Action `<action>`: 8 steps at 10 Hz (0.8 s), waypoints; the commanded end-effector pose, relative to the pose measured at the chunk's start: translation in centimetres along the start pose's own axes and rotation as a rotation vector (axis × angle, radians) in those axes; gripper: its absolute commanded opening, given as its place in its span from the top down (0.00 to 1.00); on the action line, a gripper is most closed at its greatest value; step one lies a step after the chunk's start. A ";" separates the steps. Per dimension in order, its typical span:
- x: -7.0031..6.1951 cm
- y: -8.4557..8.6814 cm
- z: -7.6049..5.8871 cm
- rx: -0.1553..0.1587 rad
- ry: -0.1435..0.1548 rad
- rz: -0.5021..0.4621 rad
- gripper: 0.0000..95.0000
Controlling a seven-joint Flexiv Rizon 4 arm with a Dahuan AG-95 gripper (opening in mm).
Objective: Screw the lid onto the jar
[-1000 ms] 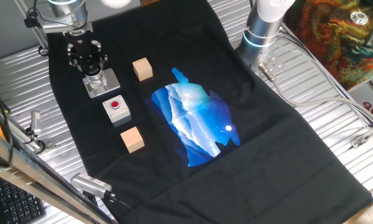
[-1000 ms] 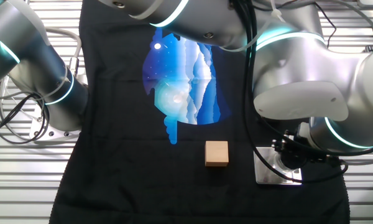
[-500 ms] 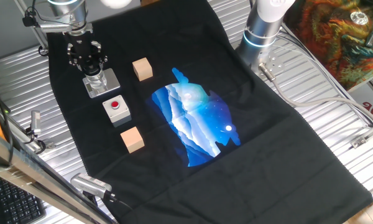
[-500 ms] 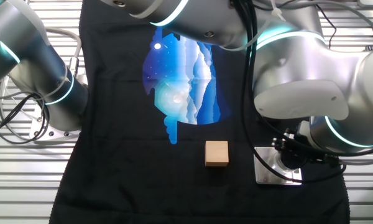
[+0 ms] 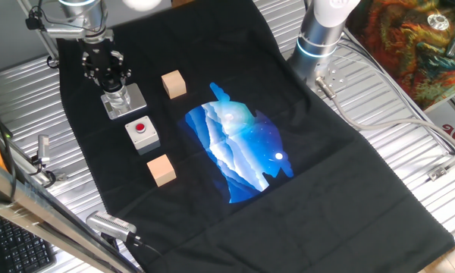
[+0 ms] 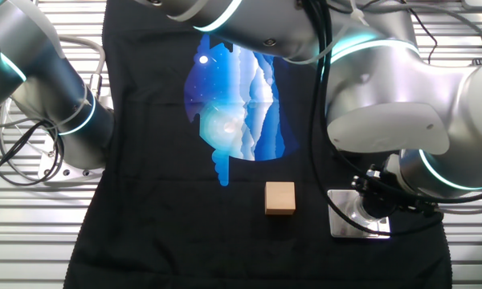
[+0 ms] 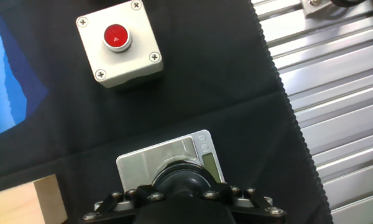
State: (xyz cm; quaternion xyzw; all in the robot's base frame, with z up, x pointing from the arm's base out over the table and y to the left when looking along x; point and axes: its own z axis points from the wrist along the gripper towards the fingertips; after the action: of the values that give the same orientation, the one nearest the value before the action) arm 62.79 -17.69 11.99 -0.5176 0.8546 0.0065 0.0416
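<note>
The counter [image 5: 409, 144] is ribbed metal, and most of it lies under a black cloth [image 5: 326, 174] printed with a blue-and-white patch [image 5: 235, 152]. At the far right edge a colourful picture [image 5: 417, 45] lies beside the slats, and a silver arm base [image 5: 322, 30] with a lit blue ring stands at the cloth's upper edge.

The jar [image 5: 118, 97] stands upright on its grey square base plate [image 5: 134, 101] near the cloth's left side — the gripper [image 5: 106, 67] sits directly on top of it, closed around the lid [image 7: 181, 180] (a dark round cap, largely hidden by the gripper body in the hand view).

Just beside the plate is a grey box with a red button [image 5: 142, 132]; one wooden cube [image 5: 174, 83] lies near the jar, another [image 5: 161, 169] beyond the box.
</note>
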 end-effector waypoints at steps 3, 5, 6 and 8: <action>0.0 0.0 0.0 0.014 -0.009 0.102 1.00; 0.0 0.0 0.0 0.015 -0.010 0.154 1.00; 0.0 0.0 0.0 0.015 -0.010 0.176 1.00; 0.0 0.0 0.0 0.017 -0.012 0.213 1.00</action>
State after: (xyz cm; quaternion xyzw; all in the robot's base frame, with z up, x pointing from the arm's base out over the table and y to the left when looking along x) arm 62.83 -17.70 11.97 -0.4245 0.9040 0.0075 0.0496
